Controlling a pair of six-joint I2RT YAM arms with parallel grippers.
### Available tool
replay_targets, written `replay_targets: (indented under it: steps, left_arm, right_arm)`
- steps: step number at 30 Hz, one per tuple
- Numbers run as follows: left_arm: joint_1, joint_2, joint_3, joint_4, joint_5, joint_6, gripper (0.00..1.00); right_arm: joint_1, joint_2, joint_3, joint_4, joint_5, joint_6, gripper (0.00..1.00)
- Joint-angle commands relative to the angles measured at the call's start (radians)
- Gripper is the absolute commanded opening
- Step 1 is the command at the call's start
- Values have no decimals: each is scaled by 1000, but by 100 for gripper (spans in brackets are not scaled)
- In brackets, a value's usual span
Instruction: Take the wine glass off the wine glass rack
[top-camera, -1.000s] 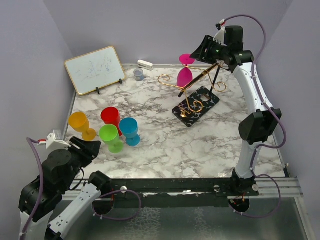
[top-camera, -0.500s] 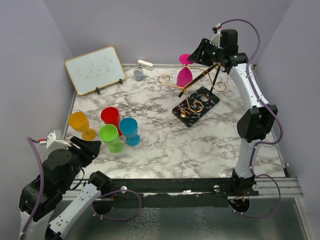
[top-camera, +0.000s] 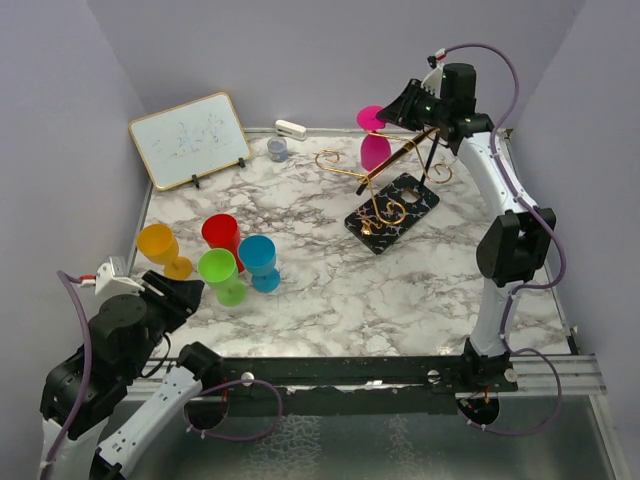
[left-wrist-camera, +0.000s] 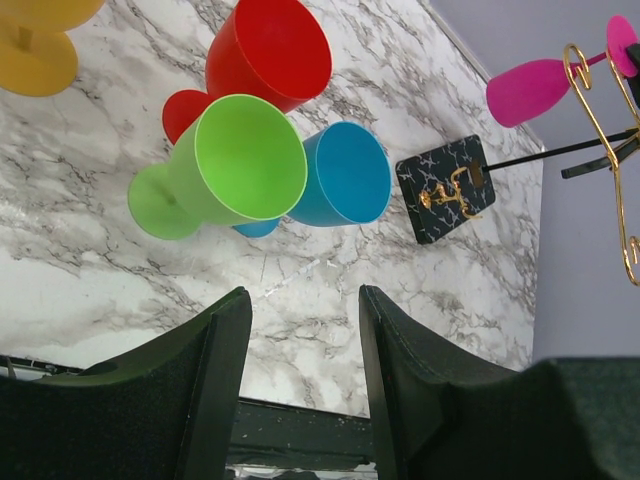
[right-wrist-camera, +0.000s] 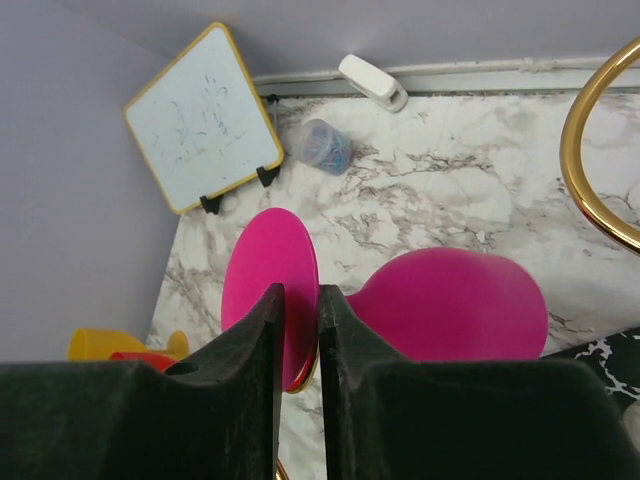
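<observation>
Jaws of the right gripper (right-wrist-camera: 300, 300) stand almost together, closed on the wine glass (right-wrist-camera: 450, 305) at the thin neck just beside its round foot. This is probably the only slim part that narrow fingers can enclose. Jaws of the left gripper (left-wrist-camera: 305, 295) stand apart with nothing between them. This arm waits raised at the near left corner, well apart from the work.

On the marble table (top-camera: 330, 290), the wine glass rack (top-camera: 400, 205) stands at the far right on its black base. The pink glass is at the rack's far side, its foot caught on a gold arm and its bowl beside it, so it is not yet free. The grip near the foot seems chosen so that the foot can slide out along the wire.

A whiteboard (top-camera: 190, 138) leans at the far left. Four coloured cups (top-camera: 217, 268) stand grouped near the left arm, away from the rack.
</observation>
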Motion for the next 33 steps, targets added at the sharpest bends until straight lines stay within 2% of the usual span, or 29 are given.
replay_targets:
  steps: [1,8,25,33]
  left_arm:
    - [4,13,-11,27,12,1,49]
    - [3,14,-16,32,19,-5,49]
    - [4,0,-13,23,26,-18,49]
    - [4,-1,-12,22,26,-22,48]
  right_arm:
    - [-7,-47,-41,48,-9,10,14]
    - [-13,-111,-111,117,-4,43,1]
    - [-15,-91,-139,235,-222,205,1]
    - [-16,-40,-101,217,-296,224,1]
